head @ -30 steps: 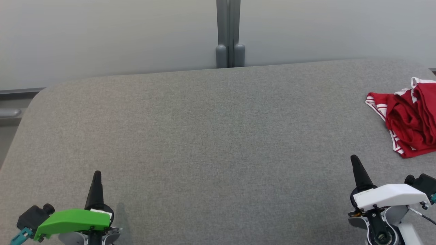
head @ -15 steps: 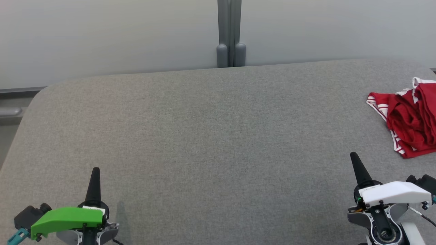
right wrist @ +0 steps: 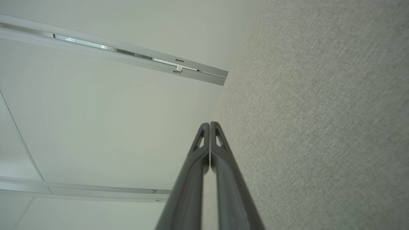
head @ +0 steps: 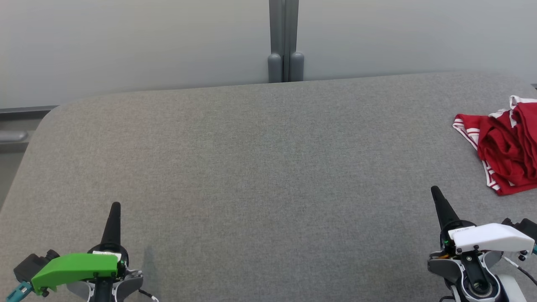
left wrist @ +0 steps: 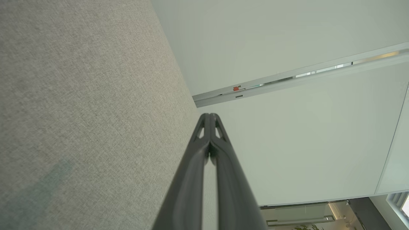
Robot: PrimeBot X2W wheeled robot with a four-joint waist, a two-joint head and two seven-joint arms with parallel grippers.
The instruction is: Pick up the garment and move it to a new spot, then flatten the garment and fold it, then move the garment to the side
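The garment [head: 505, 149] is a crumpled red piece with white striped trim, lying at the right edge of the grey table [head: 260, 167] and partly cut off by the head view's border. My right gripper [head: 434, 192] stands shut near the front right, below and left of the garment, apart from it. Its closed fingers [right wrist: 209, 125] hold nothing in the right wrist view. My left gripper [head: 115, 205] is shut at the front left, far from the garment, and its fingers [left wrist: 209, 116] are pressed together with nothing between them.
A pale wall panel with a grey vertical post [head: 284, 42] stands behind the table's far edge. The table's rounded left corner [head: 46, 119] drops off beside a grey rail [head: 12, 136].
Both grippers have slid a little away from the near edge, the left one also outward. The garment has not moved on the table.
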